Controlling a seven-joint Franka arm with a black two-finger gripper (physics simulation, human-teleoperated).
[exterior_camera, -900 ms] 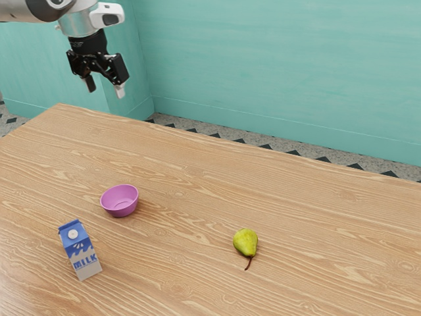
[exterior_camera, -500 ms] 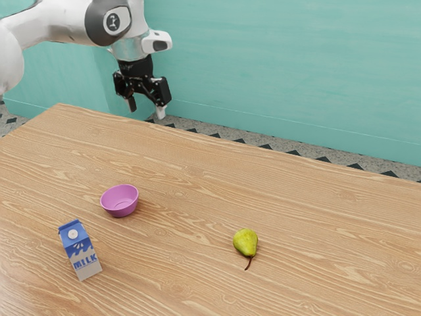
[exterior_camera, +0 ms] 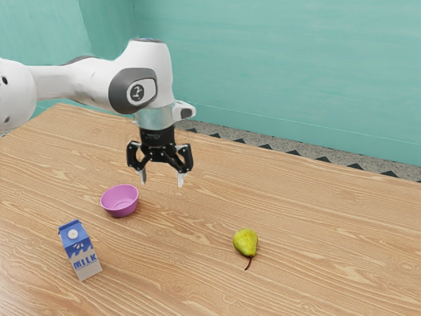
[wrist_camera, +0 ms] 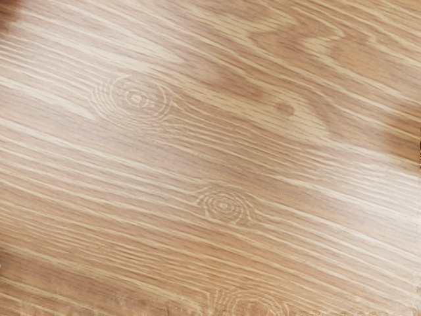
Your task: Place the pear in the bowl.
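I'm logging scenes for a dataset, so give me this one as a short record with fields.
pear: green-yellow, lying on the table, outside the bowl
pear stem: toward the exterior view's lower edge
bowl: pink-purple, on the table, mouth up
carton: blue and white, marked MILK, standing, beside the bowl
pincer: open, raised over the table, nothing held
order from exterior view's left: carton, bowl, pincer, pear
task state: pear not yet grasped

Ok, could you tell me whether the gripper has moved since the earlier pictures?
Yes, the gripper has moved closer to the bowl in the exterior view.
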